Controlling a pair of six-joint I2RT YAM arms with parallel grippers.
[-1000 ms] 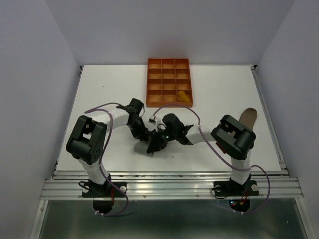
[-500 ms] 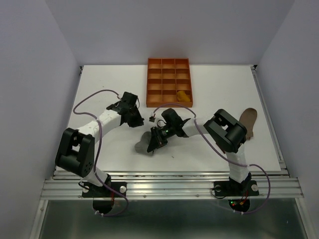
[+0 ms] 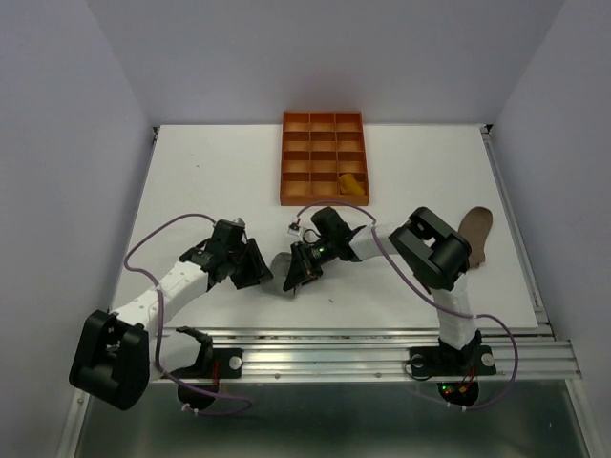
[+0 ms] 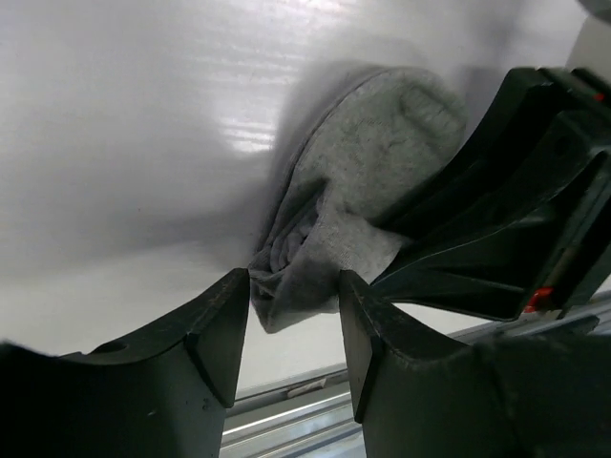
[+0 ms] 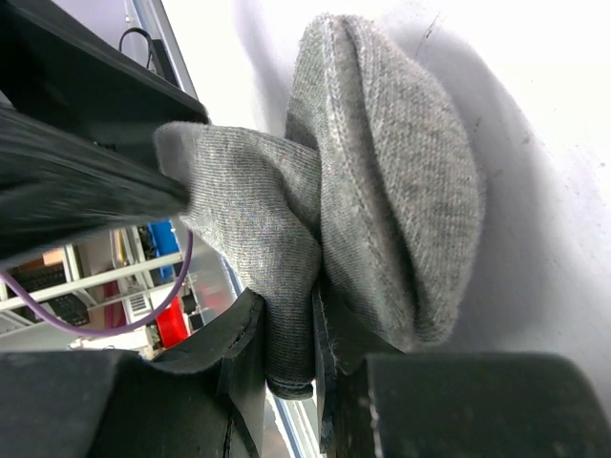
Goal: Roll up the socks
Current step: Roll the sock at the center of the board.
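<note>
Tight near centre, open at far left of table [image 3: 205, 176].
Blocked near centre by left gripper [image 3: 261, 271] and right gripper [image 3: 294, 275], crowded on either side of grey sock [image 3: 279, 283]; blocked at far middle by tray [image 3: 284, 162], at right edge by brown sock [image 3: 474, 227].

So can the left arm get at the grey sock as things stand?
Probably yes. The left gripper is open, with the bunched end of the grey sock right at its fingertips and nothing between. The right gripper pinches the same sock close by, so room is tight.
</note>
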